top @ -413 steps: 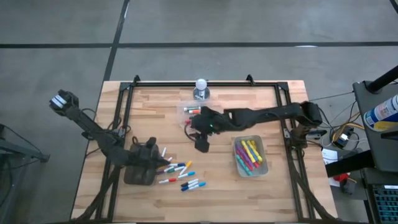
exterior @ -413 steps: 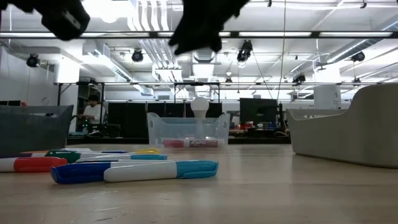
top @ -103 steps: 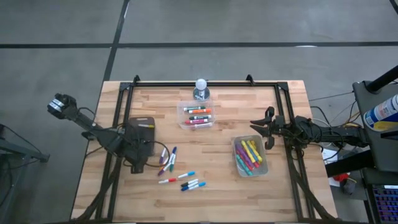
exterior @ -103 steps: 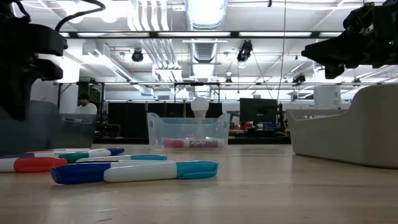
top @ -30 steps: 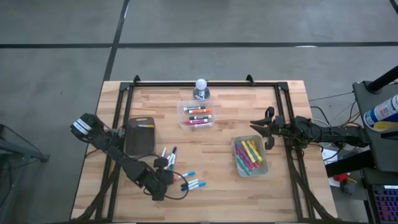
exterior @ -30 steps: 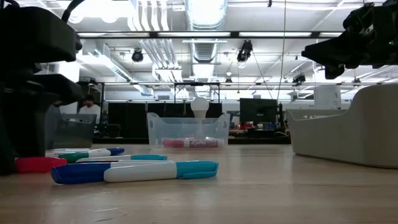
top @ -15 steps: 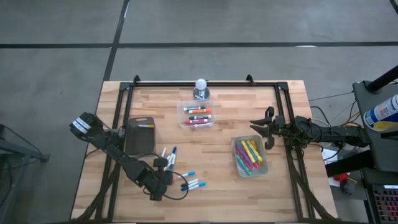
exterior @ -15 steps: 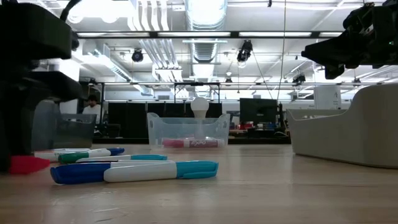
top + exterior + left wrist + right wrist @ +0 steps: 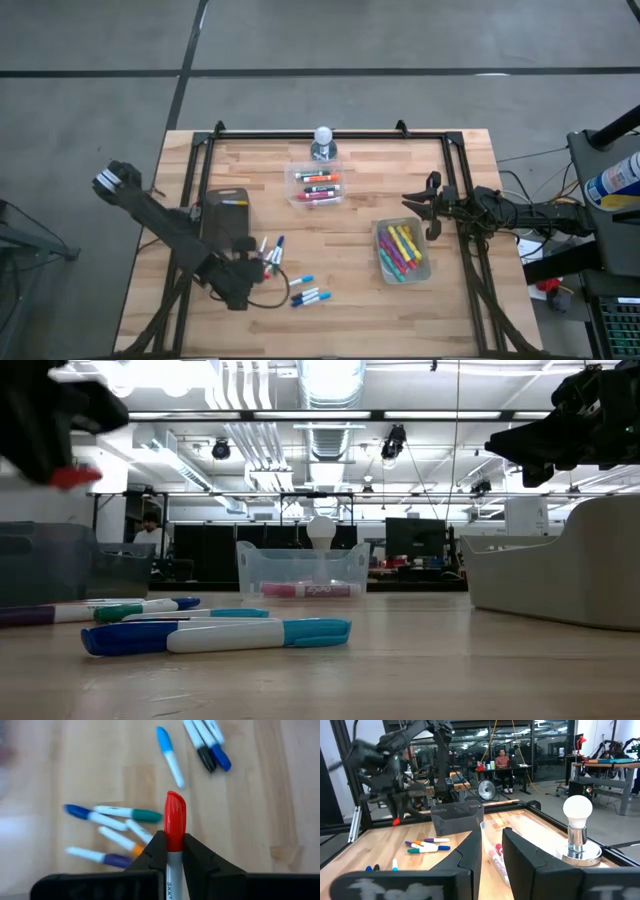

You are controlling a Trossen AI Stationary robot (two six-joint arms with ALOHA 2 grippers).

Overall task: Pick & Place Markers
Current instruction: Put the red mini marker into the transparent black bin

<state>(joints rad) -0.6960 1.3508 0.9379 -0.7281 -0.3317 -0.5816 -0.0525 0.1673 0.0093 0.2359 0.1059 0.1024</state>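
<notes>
Done: many markers already sorted, a full load in the right tub (image 9: 428,264), a few in the centre tub (image 9: 290,186).
Left: a scatter of loose markers (image 9: 303,290) lying on the table (image 9: 450,170) in front of the grey tub (image 9: 225,225); judged past halfway, not finished.
In hand: red marker (image 9: 175,815), lifted clear of the wood above the loose ones, not yet over any tub.
Left gripper (image 9: 171,842): fingers pinching the red marker where cap meets body, red cap sticking out ahead; near the table's front left, just in front of the grey tub.
Right gripper (image 9: 422,213): parked at the table's right edge, well apart from the work; fingers standing apart, nothing between them.

Table: one.
Arms: two.
Tubs: three, namely one grey at the left, one clear at centre back, one grey-beige at the right.
Bulb (image 9: 323,140): one, upright on its base behind the centre tub.
Markers in right tub: roughly ten, pink, yellow and green; too packed for a sure count.
Loose markers: about nine in the left wrist view, five in a fan nearest the grey tub, one blue alone, three side by side farther off.
Markers in centre tub: about four, orange, red and dark.
Markers in grey tub: cannot tell.
Markers held: one.
</notes>
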